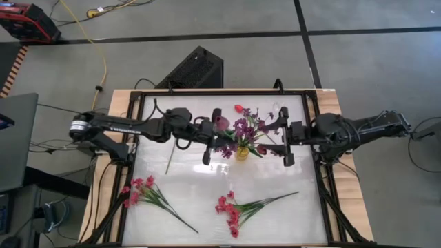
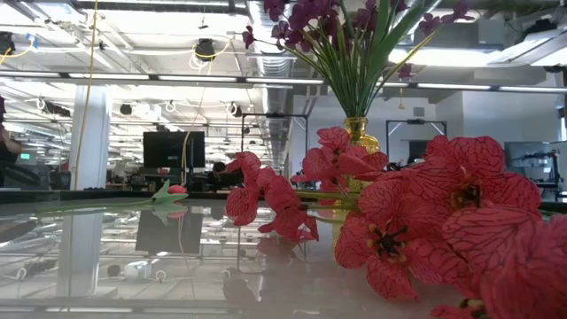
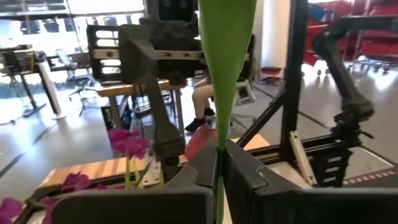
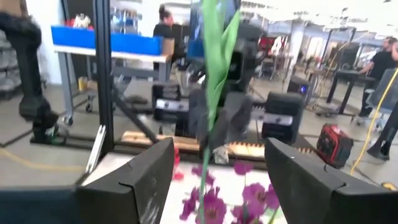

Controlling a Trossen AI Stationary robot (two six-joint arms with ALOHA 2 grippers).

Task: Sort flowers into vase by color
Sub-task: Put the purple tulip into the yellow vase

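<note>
One stem (image 3: 219, 93) is clamped in the left claw (image 3: 219, 165); right claw (image 4: 217, 168) stands apart. Misalignment could topple the vase (image 1: 242, 153).

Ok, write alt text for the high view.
Seen from above, two dark arms meet over a yellow vase of purple flowers: the left gripper is shut on a green stem, the right gripper open beside it. Two red-pink sprigs lie nearer on the table.

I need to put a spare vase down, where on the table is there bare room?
Bare: the near strip between the two red sprigs, and the right side past the vase. Crowded: the middle, where left gripper and right gripper flank the vase.
</note>
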